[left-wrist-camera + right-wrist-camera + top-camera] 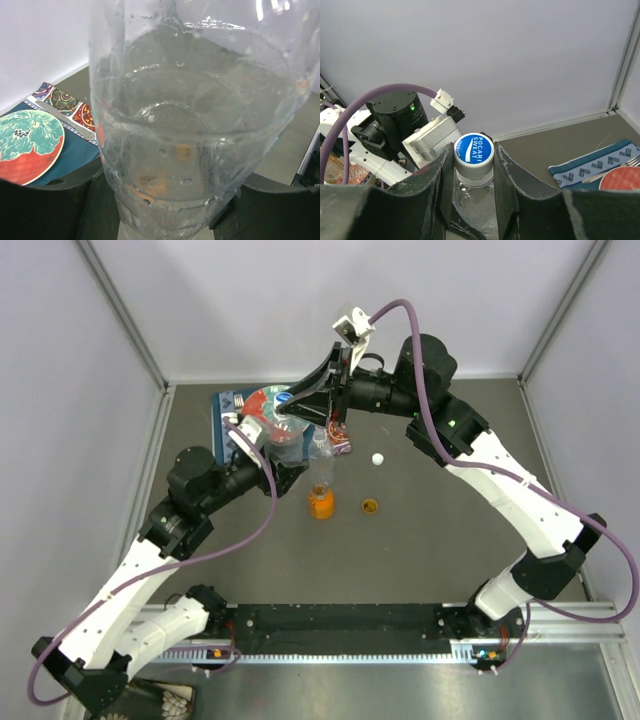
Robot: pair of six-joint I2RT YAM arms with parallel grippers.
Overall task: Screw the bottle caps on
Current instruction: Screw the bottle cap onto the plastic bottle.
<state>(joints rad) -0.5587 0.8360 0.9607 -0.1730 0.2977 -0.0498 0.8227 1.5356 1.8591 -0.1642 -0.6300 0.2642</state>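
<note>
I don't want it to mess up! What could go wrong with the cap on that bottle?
The right gripper pinches the round blue-and-white plastic cap; it may slip or thread crookedly. The clear plastic bottle in the left gripper might turn with it. The squat orange bottle stands close by and could topple.

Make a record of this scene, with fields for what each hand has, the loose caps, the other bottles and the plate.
left hand: closed around the body of a clear bottle
right hand: fingers clamped on either side of the blue-topped cap sitting on that bottle's neck
loose caps: white cap and orange cap, both lying on the table
other bottles: second clear bottle and orange bottle, both standing
plate: on a blue mat, at the back, left of centre
</note>
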